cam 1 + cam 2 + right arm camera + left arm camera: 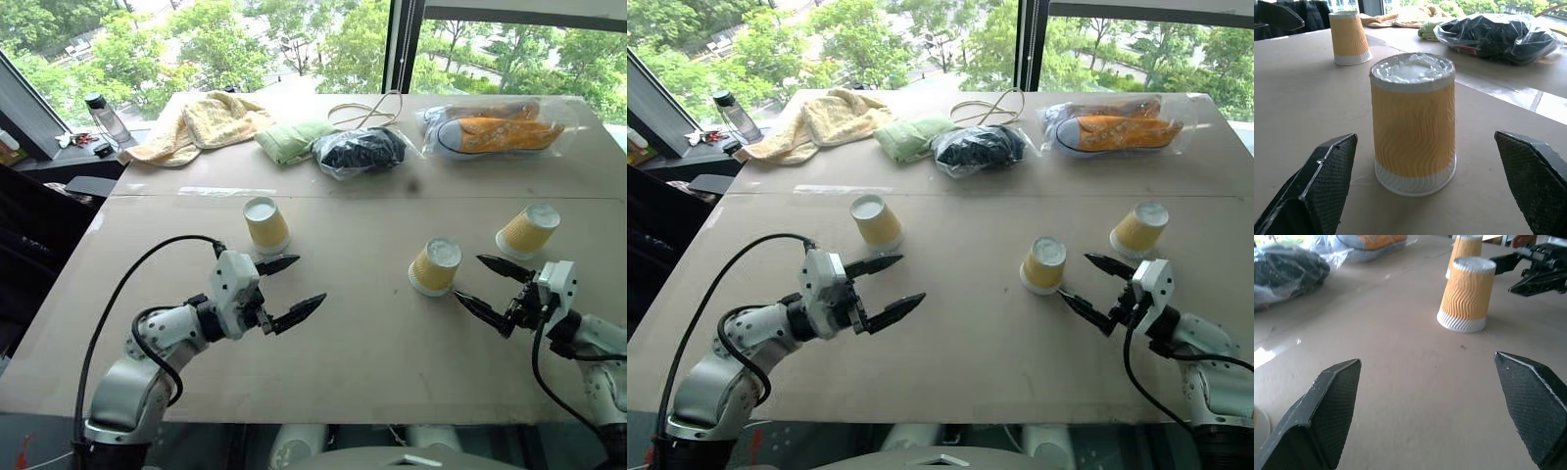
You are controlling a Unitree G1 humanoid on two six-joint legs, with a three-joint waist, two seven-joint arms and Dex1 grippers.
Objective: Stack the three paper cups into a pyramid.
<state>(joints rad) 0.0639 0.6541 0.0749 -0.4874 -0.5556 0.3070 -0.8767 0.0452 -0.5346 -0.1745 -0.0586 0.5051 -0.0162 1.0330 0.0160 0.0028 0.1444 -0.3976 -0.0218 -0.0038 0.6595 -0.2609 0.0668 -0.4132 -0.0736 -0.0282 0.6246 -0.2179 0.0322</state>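
Three upside-down cups stand apart on the table, the middle one at ten o'clock of the wide-open right gripper, the left gripper also wide open.

Cardboard-topped table, three paper cups

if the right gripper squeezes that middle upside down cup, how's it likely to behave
The middle cup is thin ribbed paper, so it probably weighs little and may crumple under a hard squeeze. Its ribbing should give the right gripper some grip. Standing on its wider rim, a push would more likely slide it than tip it.
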